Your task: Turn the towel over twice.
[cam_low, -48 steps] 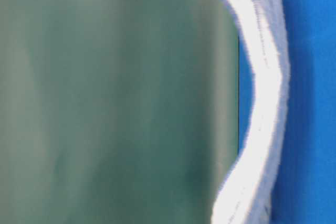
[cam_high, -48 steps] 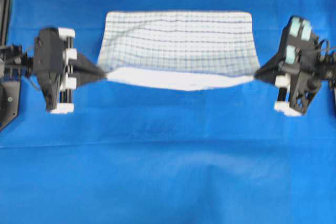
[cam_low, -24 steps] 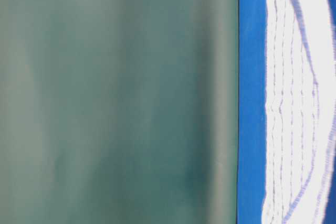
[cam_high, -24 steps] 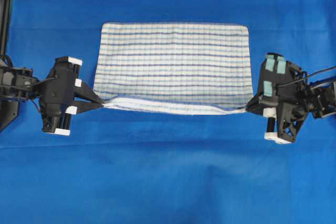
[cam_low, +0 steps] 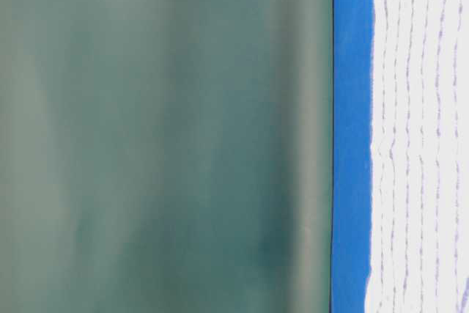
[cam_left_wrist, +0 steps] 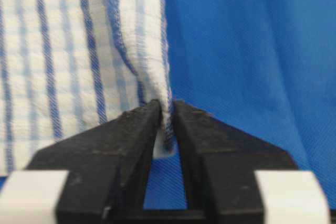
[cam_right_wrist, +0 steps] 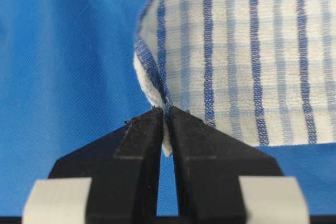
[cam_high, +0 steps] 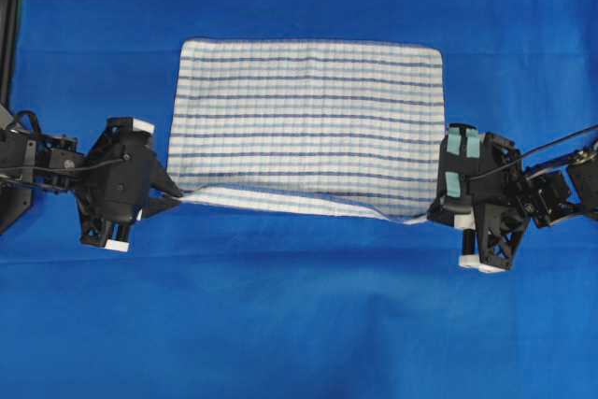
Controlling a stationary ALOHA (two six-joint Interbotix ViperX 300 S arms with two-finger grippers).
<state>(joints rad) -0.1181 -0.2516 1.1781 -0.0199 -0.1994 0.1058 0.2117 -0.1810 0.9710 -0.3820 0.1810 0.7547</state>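
The white rectangular towel with blue stripes (cam_high: 308,123), raised and folded a second ago, now lies flat on the blue-covered surface (cam_high: 299,315), so one turn looks done; the left pincer (cam_left_wrist: 167,124), jaws loosening, and the right pincer (cam_right_wrist: 165,116), clamped, each pinch a near corner.

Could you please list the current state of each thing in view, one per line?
towel: spread flat, striped side up, near edge lifted at both corners.
left pincer: tips slightly parted around the towel's corner.
right pincer: shut on the towel's other corner.
table covering: flat, lightly creased.
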